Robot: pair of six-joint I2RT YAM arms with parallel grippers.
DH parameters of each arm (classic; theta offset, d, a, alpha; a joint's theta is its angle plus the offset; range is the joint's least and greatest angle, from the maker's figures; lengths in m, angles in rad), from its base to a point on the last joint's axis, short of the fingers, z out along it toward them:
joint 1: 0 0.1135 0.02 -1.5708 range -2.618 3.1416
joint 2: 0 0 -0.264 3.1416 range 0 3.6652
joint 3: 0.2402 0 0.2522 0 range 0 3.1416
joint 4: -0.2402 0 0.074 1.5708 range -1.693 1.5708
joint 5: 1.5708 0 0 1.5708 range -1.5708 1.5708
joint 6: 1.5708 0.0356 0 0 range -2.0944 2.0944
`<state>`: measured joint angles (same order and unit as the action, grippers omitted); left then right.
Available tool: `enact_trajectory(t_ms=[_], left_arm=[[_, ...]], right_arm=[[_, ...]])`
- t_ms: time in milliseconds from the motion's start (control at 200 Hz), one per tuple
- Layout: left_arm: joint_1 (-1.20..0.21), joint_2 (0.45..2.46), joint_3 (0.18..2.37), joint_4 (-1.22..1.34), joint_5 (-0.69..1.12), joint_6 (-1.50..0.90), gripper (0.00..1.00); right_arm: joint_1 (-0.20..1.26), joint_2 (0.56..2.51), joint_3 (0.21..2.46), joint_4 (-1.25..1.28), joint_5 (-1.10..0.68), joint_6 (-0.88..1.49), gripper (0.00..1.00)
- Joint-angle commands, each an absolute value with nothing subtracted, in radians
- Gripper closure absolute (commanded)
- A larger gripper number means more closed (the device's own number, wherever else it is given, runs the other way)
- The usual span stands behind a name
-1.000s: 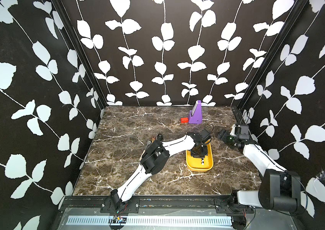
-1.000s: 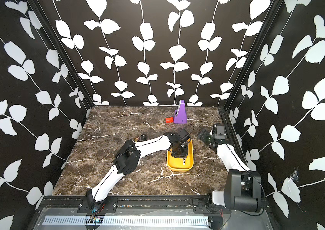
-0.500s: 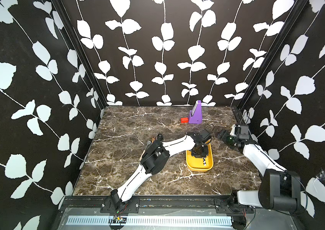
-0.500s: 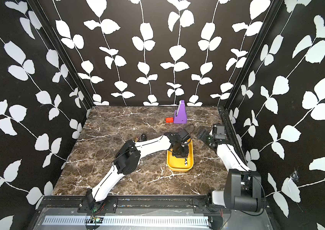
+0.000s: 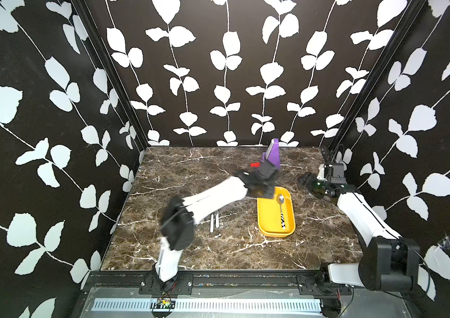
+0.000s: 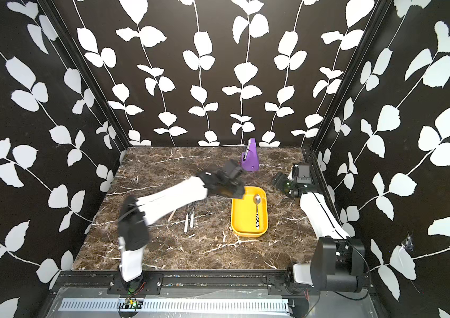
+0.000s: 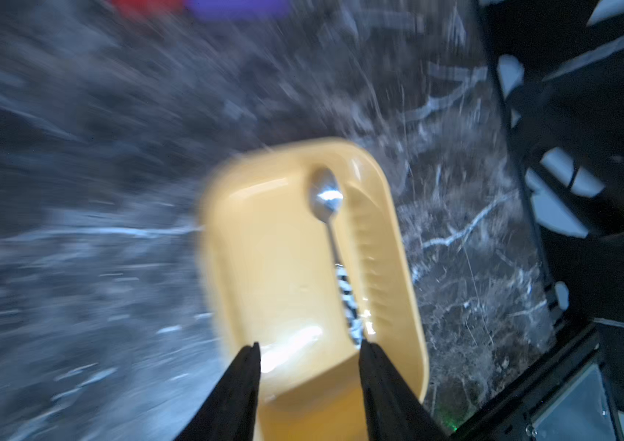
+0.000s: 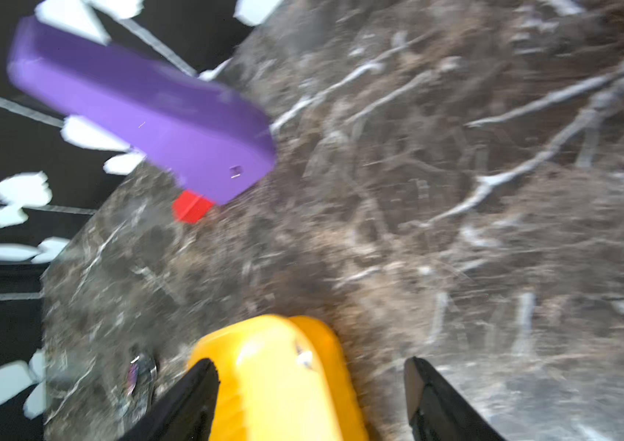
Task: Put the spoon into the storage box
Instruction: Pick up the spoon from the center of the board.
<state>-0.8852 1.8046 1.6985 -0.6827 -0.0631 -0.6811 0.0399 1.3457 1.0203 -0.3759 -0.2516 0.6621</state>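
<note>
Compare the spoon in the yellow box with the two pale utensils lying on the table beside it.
Place: the spoon lies inside the storage box; the pale utensils lie on the bare table beside it.
Handle: the spoon's is black-and-white patterned; the utensils' are plain.
Detail: the spoon's shiny bowl shows clearly; the utensils' heads are too small to tell.
Shared: all lie flat, running roughly front to back.
</note>
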Motion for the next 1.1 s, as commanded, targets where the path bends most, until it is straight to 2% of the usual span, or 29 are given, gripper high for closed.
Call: enact_trajectory(t_ms=[0, 80, 230, 345, 515, 770, 925, 1095], left_arm=[[-0.716, 1.603, 1.529, -0.712, -0.155, -0.613, 0.49], [-0.571, 1.482, 1.436, -0.76, -0.151, -0.581, 0.45], [-0.314, 1.318, 1.325, -0.85, -0.066, -0.543, 0.44], [-0.199, 1.248, 1.315, -0.931, -0.044, -0.5, 0.44], [-0.151, 1.18, 1.32, -1.009, -0.119, -0.451, 0.43], [-0.102, 1.122, 1.241, -1.012, -0.227, -0.443, 0.4], [-0.097, 1.133, 1.133, -0.94, -0.1, -0.486, 0.4], [-0.098, 1.12, 1.038, -0.877, -0.075, -0.5, 0.4]], right_arm=[[0.159, 1.389, 1.171, -0.492, -0.217, 0.664, 0.25], [0.265, 1.444, 1.242, -0.524, -0.204, 0.68, 0.27], [0.478, 1.58, 1.373, -0.549, -0.182, 0.723, 0.3], [0.627, 1.725, 1.488, -0.585, -0.161, 0.724, 0.32], [0.791, 1.914, 1.696, -0.67, -0.139, 0.699, 0.34], [0.932, 2.193, 2.013, -0.784, -0.163, 0.698, 0.37], [0.961, 2.321, 2.17, -0.854, -0.166, 0.681, 0.4], [0.985, 2.437, 2.326, -0.948, -0.161, 0.663, 0.43]])
